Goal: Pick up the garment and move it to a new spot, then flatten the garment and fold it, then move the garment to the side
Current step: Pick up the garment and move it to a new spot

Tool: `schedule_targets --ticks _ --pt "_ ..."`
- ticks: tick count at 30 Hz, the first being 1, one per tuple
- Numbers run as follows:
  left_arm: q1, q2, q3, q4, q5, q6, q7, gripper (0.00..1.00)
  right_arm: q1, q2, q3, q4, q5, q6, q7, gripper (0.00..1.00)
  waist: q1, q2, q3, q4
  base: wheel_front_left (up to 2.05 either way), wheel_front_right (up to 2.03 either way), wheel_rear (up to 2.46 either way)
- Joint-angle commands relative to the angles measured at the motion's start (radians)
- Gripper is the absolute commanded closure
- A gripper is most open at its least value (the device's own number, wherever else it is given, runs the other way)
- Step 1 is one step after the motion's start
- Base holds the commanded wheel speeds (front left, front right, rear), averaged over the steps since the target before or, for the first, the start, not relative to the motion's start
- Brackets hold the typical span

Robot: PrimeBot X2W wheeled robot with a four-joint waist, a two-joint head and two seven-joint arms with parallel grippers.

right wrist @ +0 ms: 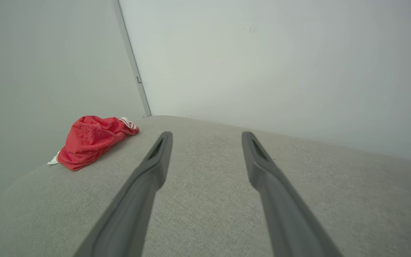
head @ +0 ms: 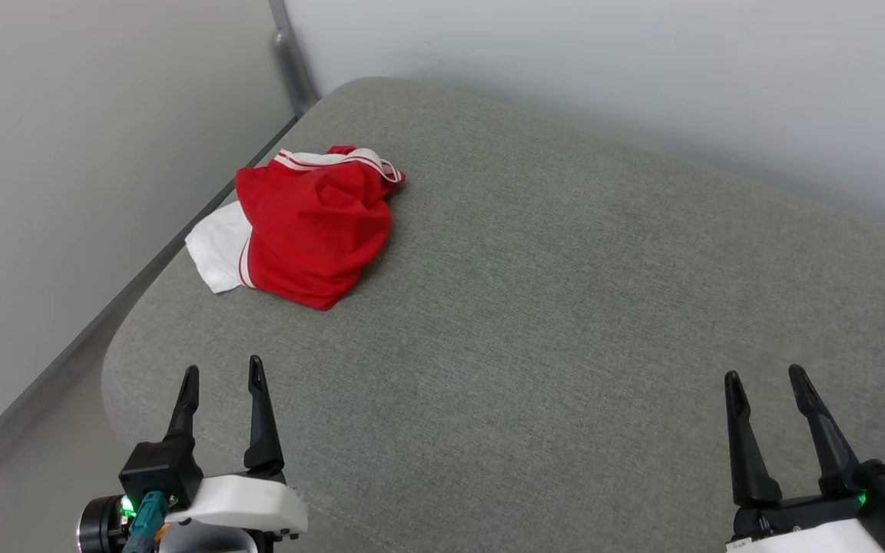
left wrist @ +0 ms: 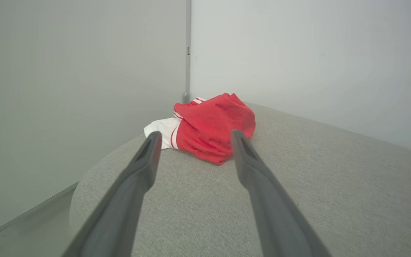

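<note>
Garment point(head: 312, 230) bunched, upper left of frame, near left edge of grey cushion point(head: 565, 322). Left gripper point(head: 223, 365) lower left, fingers apart, empty; right gripper point(head: 764, 372) lower right, likewise. Likely best: left reaches, pinches raised red folds, not upholstery.

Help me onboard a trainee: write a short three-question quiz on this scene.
1. True or false: the garment lies flat and neatly folded on the grey cushion.
2. Which is nearer the garment? A) the left hand B) the right hand C) both are equally near
3. Fill in: the fingers of both hands stand ___, holding nothing.

Key:
1. False. It is a crumpled heap near the cushion's far left corner.
2. A
3. open
</note>
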Motion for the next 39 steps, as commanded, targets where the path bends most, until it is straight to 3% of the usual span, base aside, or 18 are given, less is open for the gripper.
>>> schedule_targets --ticks 1,9,16,22,31,39 --pt "0.008 -0.001 0.004 -0.003 0.0 0.004 -0.003 0.0 -0.01 0.003 0.004 -0.001 -0.006 0.0 -0.002 0.0 0.0 0.0 -0.001 0.007 0.0 0.0 0.0" --pt "0.004 -0.001 0.016 0.006 0.008 -0.004 -0.003 0.0 -0.011 0.003 0.009 0.004 -0.007 0.0 -0.002 0.0 0.0 0.0 -0.004 -0.002 0.0 0.0 0.0" --pt "-0.125 0.029 0.076 0.056 0.058 -0.079 -0.003 0.0 -0.029 0.003 0.005 -0.008 -0.024 0.0 -0.002 0.0 0.0 0.0 0.031 -0.032 0.0 0.0 0.0" --pt "-0.343 0.105 0.158 0.123 0.055 -0.129 -0.003 0.0 -0.073 0.002 0.001 -0.027 -0.063 0.0 -0.002 0.0 0.0 0.0 0.118 -0.076 0.0 0.0 0.0" --pt "-0.644 0.225 0.264 0.261 0.003 -0.165 0.001 0.0 -0.149 0.002 -0.037 -0.066 -0.118 0.0 -0.002 0.0 0.0 0.0 0.276 -0.16 0.0 0.0 0.0" --pt "-0.854 0.35 0.262 0.433 -0.046 -0.204 0.207 0.0 -0.191 0.002 -0.054 -0.119 -0.151 0.0 -0.002 0.0 0.0 0.0 0.382 -0.195 0.0 0.0 0.0"
